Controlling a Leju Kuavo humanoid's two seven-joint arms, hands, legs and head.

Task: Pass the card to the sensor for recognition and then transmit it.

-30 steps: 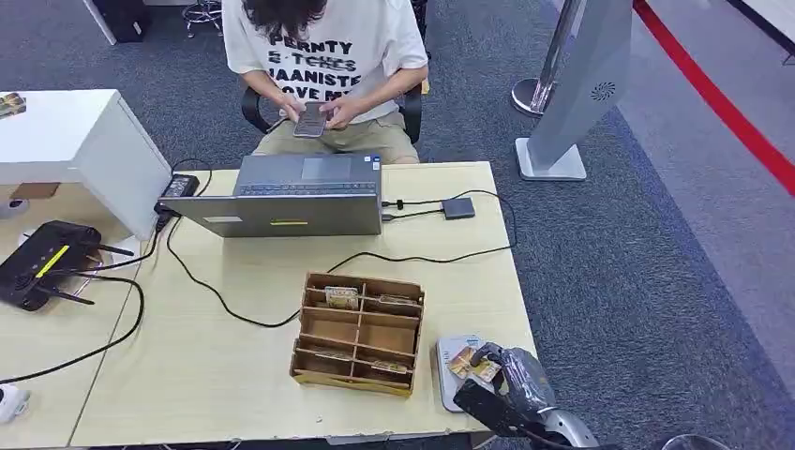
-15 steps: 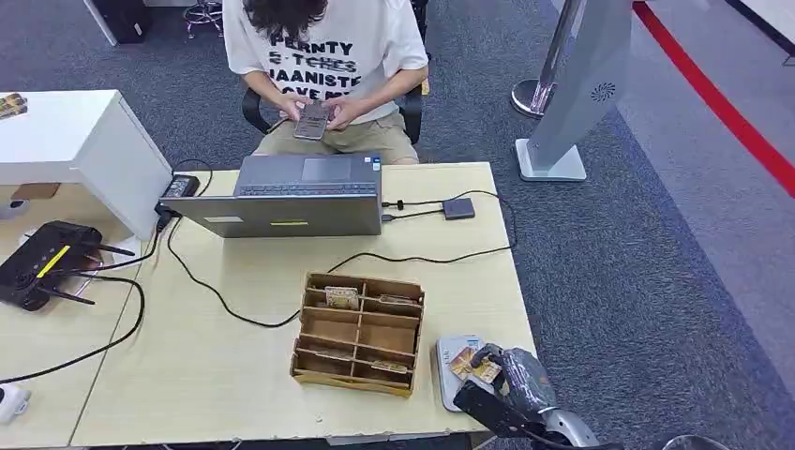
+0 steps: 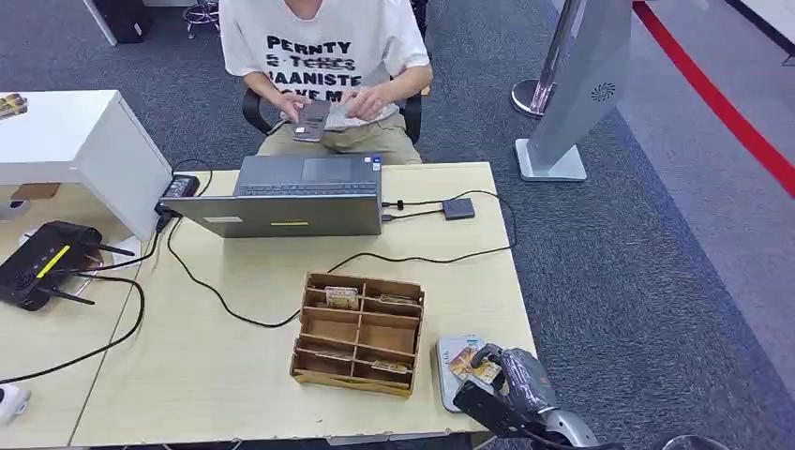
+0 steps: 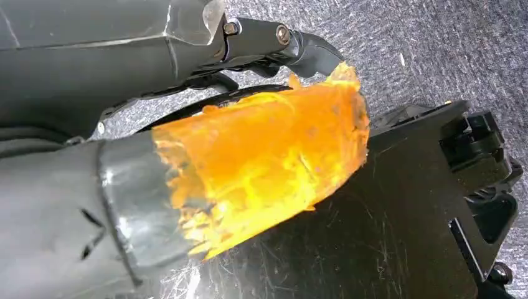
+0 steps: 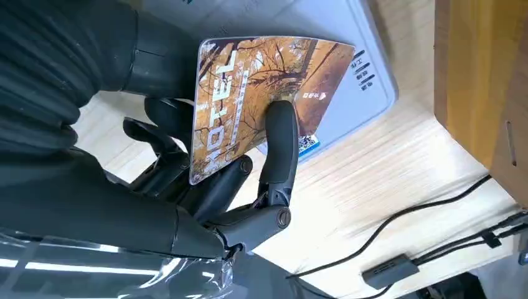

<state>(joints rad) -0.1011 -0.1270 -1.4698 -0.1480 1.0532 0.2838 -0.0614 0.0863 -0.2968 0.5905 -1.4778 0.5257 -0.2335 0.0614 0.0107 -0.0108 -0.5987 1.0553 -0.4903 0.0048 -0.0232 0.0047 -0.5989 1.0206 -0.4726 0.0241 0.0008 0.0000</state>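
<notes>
So I've got the card pinched in the right hand, thumb behind it and one dark finger pressed across its printed face, and it's sitting right over the pale grey sensor at the near right corner of the table, just right of the wooden organizer. From the wrist view the card looks tilted rather than lying flat on the pad, and I can't tell whether any edge actually touches it. My take on doing this bit well: level the card out so its face is parallel to the pad and bring it close, then just hold steady long enough for a read. I wouldn't squeeze harder, since the card looks thin and bendy and the grip is only on one side of it. The sensor is close to the table edge, so I'd avoid shoving it sideways with the fingers. After the read, I reckon the handoff goes to the person sitting at the far side behind the laptop, and their hands are busy with a phone right now. The left hand is hanging down by the carpet, holding nothing as far as I can tell, fingers loosely apart.
</notes>
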